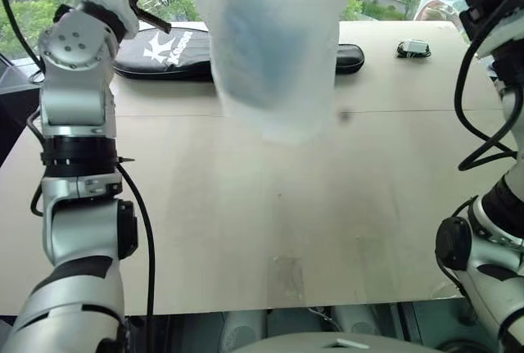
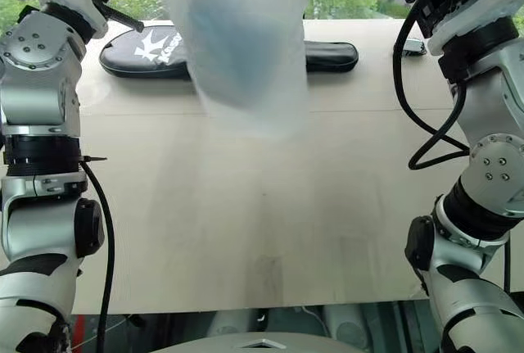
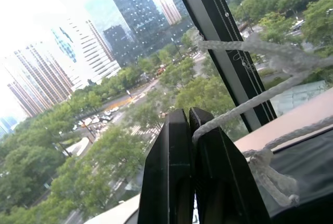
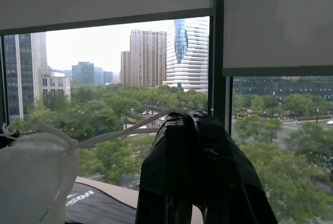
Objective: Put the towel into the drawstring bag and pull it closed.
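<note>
The drawstring bag (image 1: 274,50) hangs in the air above the far half of the table, its mouth up past the top of the eye views. The light-blue towel (image 1: 254,33) shows through its translucent wall, inside it. In the left wrist view my left gripper (image 3: 188,116) is shut on a white cord (image 3: 244,107) of the bag. In the right wrist view my right gripper (image 4: 190,117) is shut on the other cord (image 4: 125,130), which runs taut to the bag's gathered top (image 4: 31,177). Both arms are raised high on either side of the bag.
A long black racket case (image 1: 164,54) with a white logo lies at the far edge of the tan table (image 1: 246,205), behind the bag. A small dark object (image 1: 413,48) sits at the far right. Windows stand beyond the table.
</note>
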Robot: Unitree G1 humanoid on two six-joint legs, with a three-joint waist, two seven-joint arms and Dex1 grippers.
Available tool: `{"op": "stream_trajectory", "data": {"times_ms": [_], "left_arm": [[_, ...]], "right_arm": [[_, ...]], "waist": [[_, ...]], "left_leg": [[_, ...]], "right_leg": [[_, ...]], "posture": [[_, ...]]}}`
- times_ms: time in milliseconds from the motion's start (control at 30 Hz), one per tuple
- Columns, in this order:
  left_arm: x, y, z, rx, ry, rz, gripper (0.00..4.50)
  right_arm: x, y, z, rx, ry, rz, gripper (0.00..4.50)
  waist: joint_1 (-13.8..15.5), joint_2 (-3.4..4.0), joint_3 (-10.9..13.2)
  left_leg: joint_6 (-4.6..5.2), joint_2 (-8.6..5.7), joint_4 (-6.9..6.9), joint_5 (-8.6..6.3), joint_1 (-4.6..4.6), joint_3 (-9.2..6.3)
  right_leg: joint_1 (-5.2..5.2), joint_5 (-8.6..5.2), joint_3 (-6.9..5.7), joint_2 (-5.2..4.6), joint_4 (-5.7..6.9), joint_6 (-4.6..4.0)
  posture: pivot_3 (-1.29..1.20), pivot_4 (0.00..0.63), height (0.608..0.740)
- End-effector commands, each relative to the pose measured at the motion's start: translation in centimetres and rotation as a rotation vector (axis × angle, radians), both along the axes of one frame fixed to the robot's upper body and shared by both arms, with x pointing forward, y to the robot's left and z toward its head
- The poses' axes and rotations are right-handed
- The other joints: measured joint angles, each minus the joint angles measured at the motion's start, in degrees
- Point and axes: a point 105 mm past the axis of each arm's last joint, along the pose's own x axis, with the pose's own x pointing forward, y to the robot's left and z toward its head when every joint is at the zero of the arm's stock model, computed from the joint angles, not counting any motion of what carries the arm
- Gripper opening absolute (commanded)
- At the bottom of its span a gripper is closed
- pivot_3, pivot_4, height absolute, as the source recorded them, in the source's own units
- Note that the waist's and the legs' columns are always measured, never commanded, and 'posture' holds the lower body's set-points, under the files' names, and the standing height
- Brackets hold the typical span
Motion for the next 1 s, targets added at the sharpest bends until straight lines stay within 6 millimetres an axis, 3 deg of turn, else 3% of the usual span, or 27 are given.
{"op": "stream_trajectory", "data": {"times_ms": [33,133,200,267,367,533,600,667,700,733,767,833,867,1000], "left_arm": [[0.0,0.5,-0.8,0.022,0.004,0.013,0.09],[0.4,2.5,-3.7,0.007,0.071,0.080,0.09],[0.5,5.2,-6.1,-0.069,0.137,0.171,0.09],[0.3,7.1,-8.1,-0.130,0.190,0.236,0.09],[-0.3,8.9,-10.3,-0.190,0.242,0.305,0.09],[-0.6,10.7,-10.0,-0.242,0.230,0.371,0.09],[-0.6,10.1,-9.0,-0.203,0.194,0.342,0.09],[-0.6,8.9,-7.8,-0.209,0.145,0.264,0.09],[-0.6,8.0,-7.5,-0.219,0.137,0.206,0.09],[-0.6,6.1,-7.6,-0.215,0.145,0.099,0.09],[-0.9,3.3,-8.6,-0.181,0.185,-0.037,0.09],[-2.3,-1.6,-11.7,-0.168,0.297,-0.276,0.09],[-2.9,-2.9,-12.9,-0.177,0.341,-0.338,0.09],[-6.3,-7.0,-18.6,-0.207,0.541,-0.536,0.09]], "right_arm": [[-0.6,-1.0,-0.9,-0.058,0.002,-0.070,0.00],[0.7,-4.3,-3.4,-0.082,0.087,-0.289,0.00],[1.1,-8.7,-4.1,0.023,0.116,-0.519,0.00],[0.4,-11.5,-4.3,0.087,0.100,-0.673,0.00],[-0.6,-14.0,-3.7,0.158,0.053,-0.799,0.00],[-0.9,-16.6,-2.5,0.170,0.004,-0.902,0.00],[-0.8,-16.7,-2.2,0.146,-0.010,-0.903,0.00],[-0.6,-16.6,-1.8,0.129,-0.020,-0.882,0.00],[0.3,-15.3,-2.5,0.092,0.028,-0.775,0.00],[0.9,-14.3,-3.0,0.064,0.063,-0.695,0.00],[1.5,-11.8,-4.2,-0.037,0.107,-0.562,0.00],[1.5,-6.5,-8.2,-0.242,0.204,-0.292,0.00],[1.1,-4.8,-10.0,-0.294,0.250,-0.189,0.00],[-0.8,-1.3,-18.4,-0.461,0.475,-0.011,0.00]], "waist": [[0.1,0.00,0.0],[0.2,-0.02,0.0],[0.0,-0.02,0.0],[0.0,-0.02,0.0],[0.0,-0.02,0.0],[0.3,-0.02,0.0],[0.4,-0.02,0.0],[0.4,-0.02,0.0],[0.3,-0.02,0.0],[0.3,-0.02,0.0],[0.2,-0.02,0.0],[0.1,0.01,-0.1],[0.1,0.01,-0.1],[0.1,0.00,-0.1]], "left_leg": [[0.00,0.00,0.05,0.00,0.00,0.02],[0.01,0.00,0.09,0.00,0.12,0.01],[0.01,0.00,0.14,0.00,0.09,0.01],[0.01,0.00,0.23,0.00,0.09,0.03],[0.01,0.03,0.25,0.00,0.08,0.00],[0.01,0.02,0.25,0.01,0.06,0.01],[0.01,0.01,0.26,0.00,0.06,-0.01],[0.01,0.01,0.26,0.00,0.05,-0.01],[0.01,0.01,0.26,0.00,0.05,0.02],[0.01,0.01,0.26,0.00,0.05,0.03],[0.01,0.01,0.26,0.00,0.05,0.04],[0.01,0.03,0.11,0.00,0.12,0.10],[0.01,0.06,0.07,0.00,0.12,0.10],[0.02,0.10,0.20,0.00,0.10,0.05]], "right_leg": [[-0.02,0.00,0.01,0.00,-0.01,0.00],[0.10,0.00,0.00,0.00,0.02,0.00],[0.08,0.00,0.01,0.00,0.06,0.00],[0.05,0.01,0.06,0.02,0.17,0.00],[0.05,0.01,0.04,0.05,0.17,0.00],[0.05,0.01,0.03,0.03,0.11,0.00],[0.06,0.01,0.00,0.03,0.13,0.00],[0.06,0.01,0.00,0.03,0.11,0.00],[0.06,0.01,0.02,0.02,0.10,0.00],[0.06,0.01,0.03,0.02,0.09,0.00],[0.06,0.01,0.04,0.02,0.09,0.00],[0.11,0.01,0.10,0.01,0.02,0.00],[0.13,0.00,0.08,0.00,0.00,0.00],[0.12,0.00,0.06,0.04,0.10,0.00]], "posture": [[0.00,0.150,0.740],[0.00,0.150,0.740],[0.00,0.150,0.740],[0.00,0.150,0.740],[0.00,0.150,0.740],[0.00,0.150,0.740],[0.00,0.150,0.740],[0.00,0.150,0.740],[0.00,0.150,0.740],[0.00,0.150,0.740],[0.00,0.150,0.740],[0.00,0.150,0.740],[0.00,0.150,0.740],[0.00,0.150,0.740]]}}
